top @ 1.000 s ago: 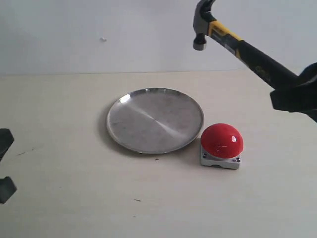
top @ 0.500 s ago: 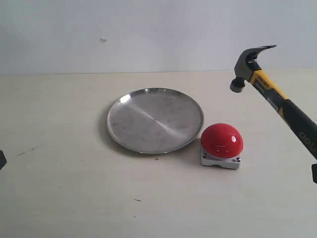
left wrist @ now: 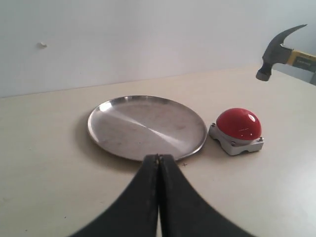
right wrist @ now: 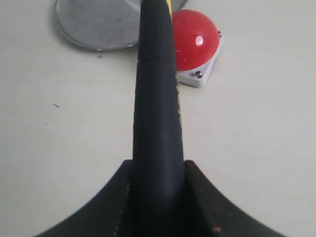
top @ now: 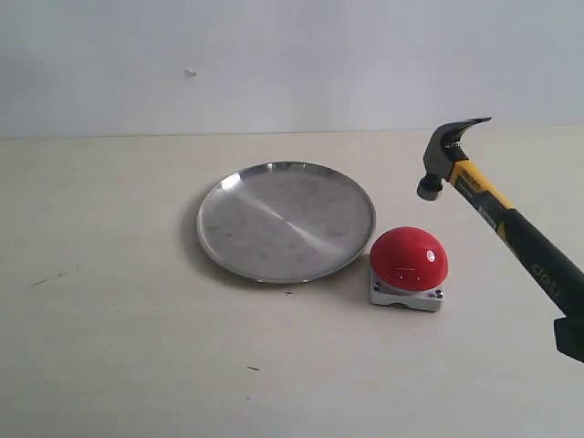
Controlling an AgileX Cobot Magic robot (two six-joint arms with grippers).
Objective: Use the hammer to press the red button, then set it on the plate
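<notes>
1. Bench (top: 109,365): a pale, flat surface that carries the plate and the red button. It runs past the frame edges in every view.

2. Plate (top: 286,221): a round silver plate lying flat on the bench near the middle, with nothing on it. In the right wrist view the hammer handle covers part of its rim.

3. Hammer (top: 534,255): held in the air and tilted, with the head high and the handle sloping down toward the right edge of the exterior view.
   - The striking face points down. It hangs above the red button and a little to its right, apart from the dome.
   - The claw points up and away.
   - In the right wrist view the head is cut off at the frame edge.

4. Right gripper (right wrist: 157,170): clamped on the black handle, one finger on each side. In the exterior view only a dark corner of it shows, at the right edge.

5. Left gripper (left wrist: 158,160): its fingers are pressed together with nothing between them. It sits high over the bench, in front of the plate.

6. Red button (top: 409,258): a red dome on a grey square base, just beside the plate's rim on the right. The left wrist view shows a narrow gap between base and rim.

7. Markings:
   - Pale lettering runs along the black grip, too small to read with certainty.
   - A dark mark sits on the yellow neck and is not legible.
</notes>
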